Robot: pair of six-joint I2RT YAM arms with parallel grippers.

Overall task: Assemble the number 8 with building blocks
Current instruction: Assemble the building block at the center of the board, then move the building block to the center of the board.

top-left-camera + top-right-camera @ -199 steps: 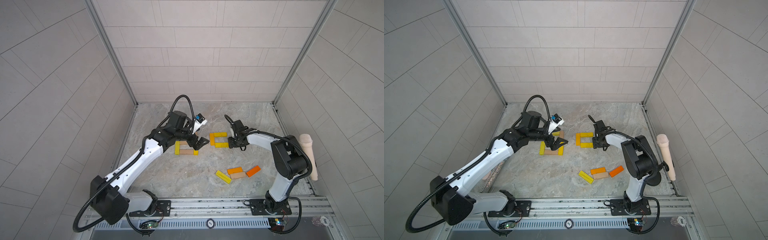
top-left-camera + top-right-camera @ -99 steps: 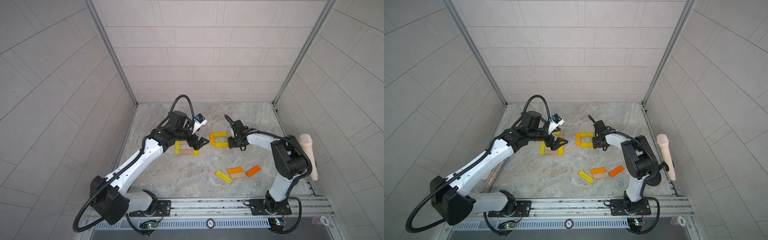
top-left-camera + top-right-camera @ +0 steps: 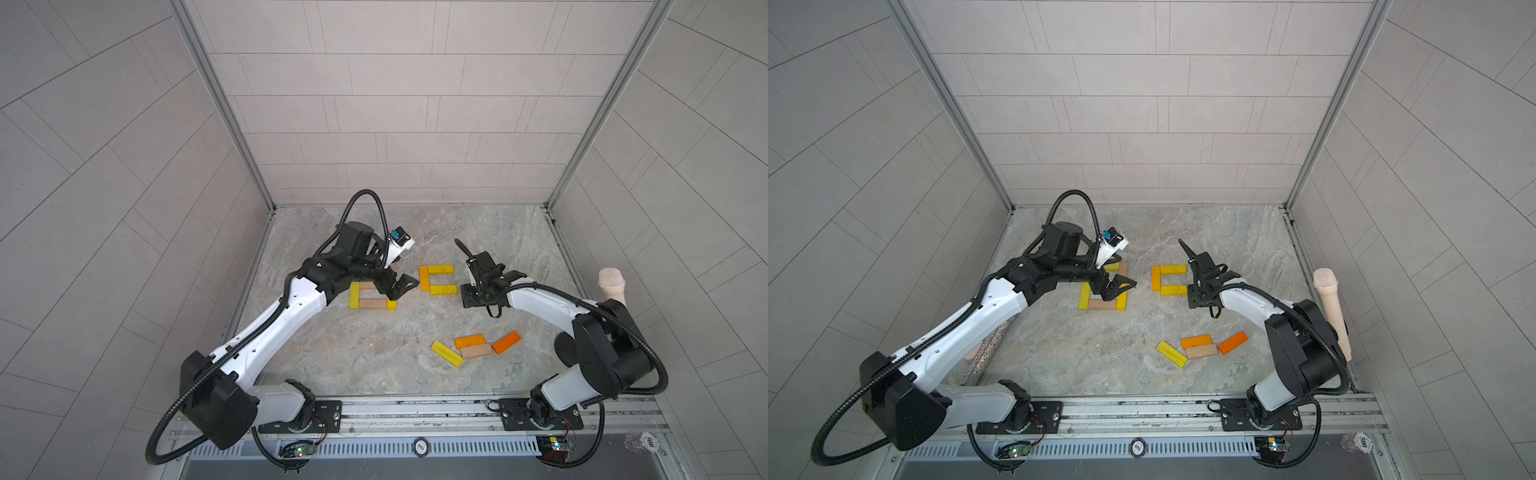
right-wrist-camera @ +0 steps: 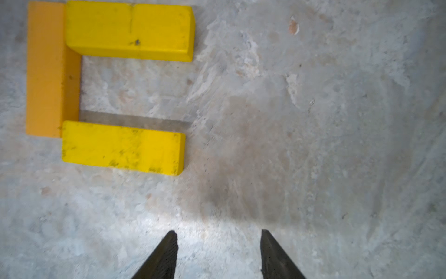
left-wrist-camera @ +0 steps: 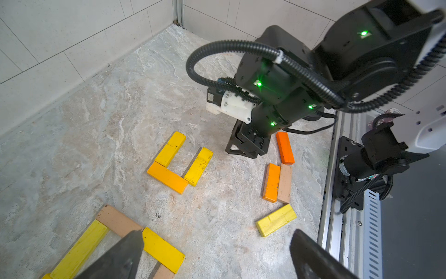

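— How will the building blocks (image 3: pixel 476 351) handle?
— Probably light, stiff, smooth-painted wood; best pinched across the narrow width. Four lie loose, toward the arm bases from the yellow-and-orange C (image 3: pixel 423 278); a yellow-and-tan loop (image 3: pixel 354 296) lies off its orange side.
— The claws?
— The left claw (image 5: pixel 214 246) gapes wide over that loop; the right claw (image 4: pixel 218 241), half spread and empty, hovers at the C's open end.

We are seeing matt painted wood on the yellow blocks (image 4: pixel 123 147), scuffed with dark marks, and bare, unpainted wood on a tan block (image 5: pixel 118 221). We are looking at a rough, mottled stone-like floor (image 4: pixel 313 120), smooth white plastic arm shells (image 3: pixel 282 320) and a brushed metal rail (image 3: pixel 415 409).
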